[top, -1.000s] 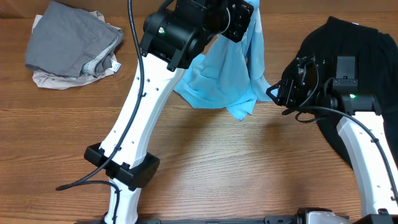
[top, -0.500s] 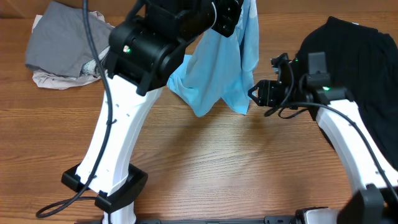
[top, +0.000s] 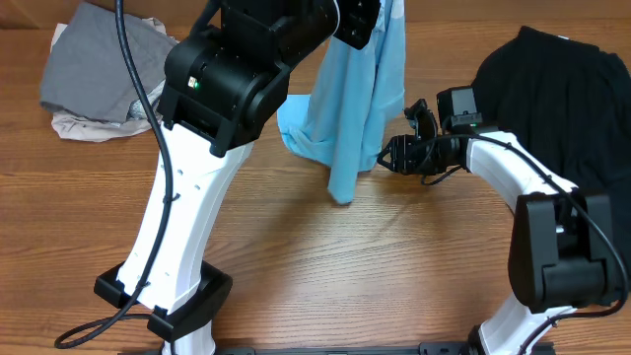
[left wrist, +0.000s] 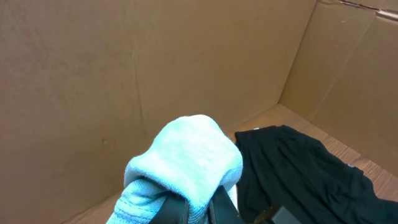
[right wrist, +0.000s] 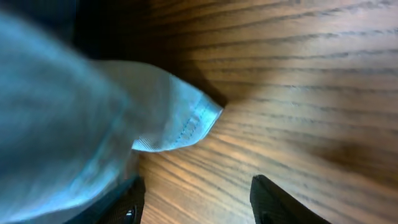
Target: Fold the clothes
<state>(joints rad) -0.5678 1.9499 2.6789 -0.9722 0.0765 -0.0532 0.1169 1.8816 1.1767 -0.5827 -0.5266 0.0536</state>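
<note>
Left hand (left wrist: 198,209) raised high, clamped; right hand (right wrist: 196,194) low (fingers (right wrist: 273,204) spread).

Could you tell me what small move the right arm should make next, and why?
Probably ease the right claw forward and shut it on the hem corner of the light blue T-shirt. The left claw holds the shirt bunched, hanging over the table; the right claw's fingers stand open with that corner just ahead, not yet between them.

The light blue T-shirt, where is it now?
In the overhead view the T-shirt hangs at top centre from the left gripper, between the grey clothes and the open right gripper.
</note>
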